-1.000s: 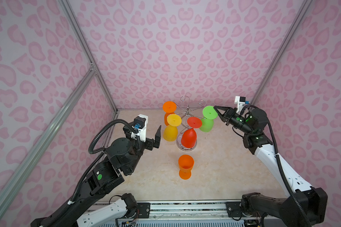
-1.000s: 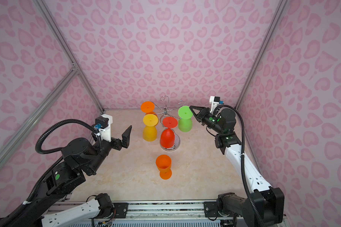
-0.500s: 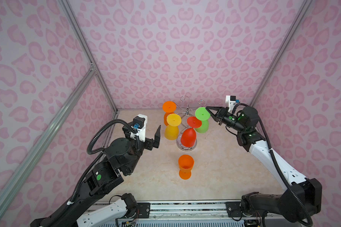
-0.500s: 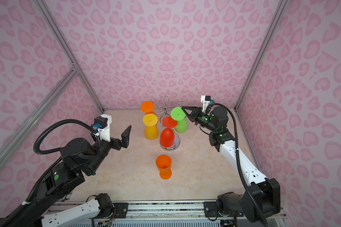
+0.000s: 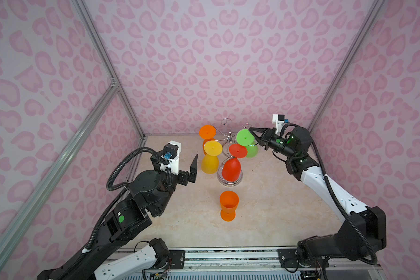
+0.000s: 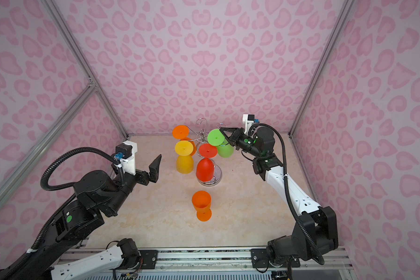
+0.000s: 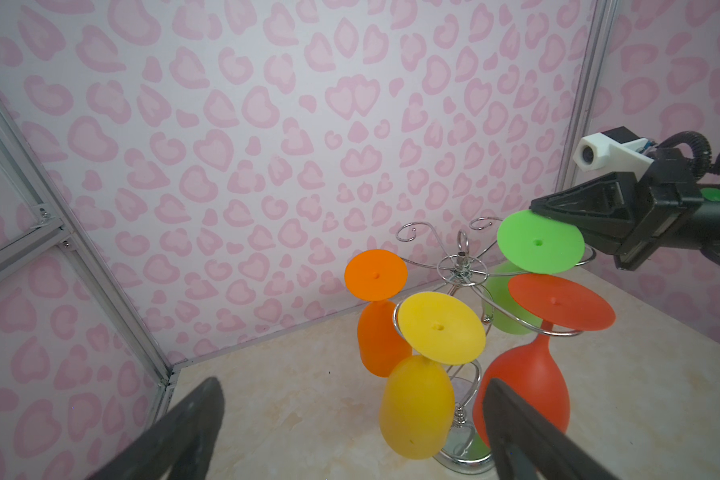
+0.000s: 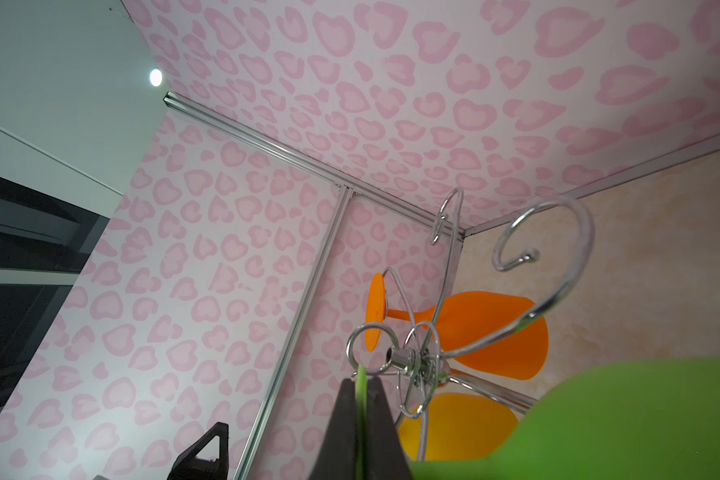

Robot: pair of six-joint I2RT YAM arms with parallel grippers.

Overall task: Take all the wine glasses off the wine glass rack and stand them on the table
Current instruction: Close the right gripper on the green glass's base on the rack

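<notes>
— Where do the top views sit?
— High over the near edge, tilted down toward the far wall. Both top views share nearly everything: the table (image 5: 264, 208), both arms, the wine glass rack (image 5: 229, 139)
— The left wrist camera?
— Low at the left, facing right and far, fairly near the rack, past the left fingers (image 7: 184, 432); it shares the rack and the right fingers (image 7: 578, 203) with the top pair
— The right wrist camera?
— Rolled sideways, facing left, right up against the rack's hooks and the green wine glass (image 8: 620, 415)
</notes>
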